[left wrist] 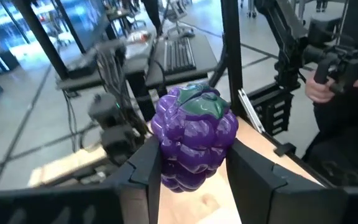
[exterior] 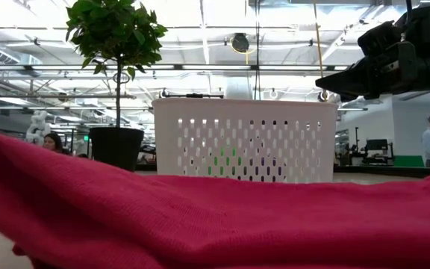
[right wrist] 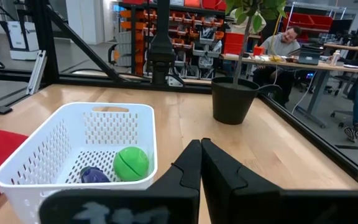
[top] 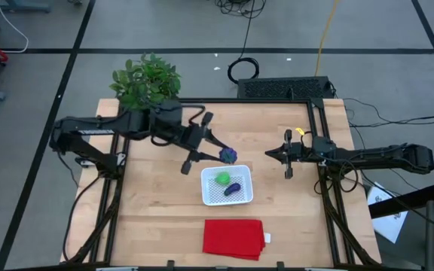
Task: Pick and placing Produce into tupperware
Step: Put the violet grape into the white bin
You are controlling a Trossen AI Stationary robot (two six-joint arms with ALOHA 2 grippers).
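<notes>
A purple toy grape bunch [left wrist: 194, 137] with a green leaf cap sits between the fingers of my left gripper [top: 218, 156], raised above the table just beyond the far edge of the white perforated tupperware [top: 244, 197]. Inside the tupperware lie a round green piece [top: 222, 178] and a long dark purple piece [top: 233, 189]; both also show in the right wrist view, the green piece [right wrist: 131, 163] and the dark purple piece [right wrist: 94, 175]. My right gripper [top: 272, 155] hovers shut to the right of the tupperware, holding nothing. My left gripper pinches the grape bunch by its two opposite sides [left wrist: 166, 158], one finger [left wrist: 145, 171] on each side. The fingers come nearly level from the table's left. The bunch is lifted clear of the table, its green leaf cap [left wrist: 201, 102] turned toward the gripper.
A folded red cloth [top: 233, 238] lies near the front edge, below the tupperware. A potted leafy plant [top: 148, 79] stands at the far left corner, close to my left arm. Bare wood lies left of the tupperware. People sit at desks beyond the table.
</notes>
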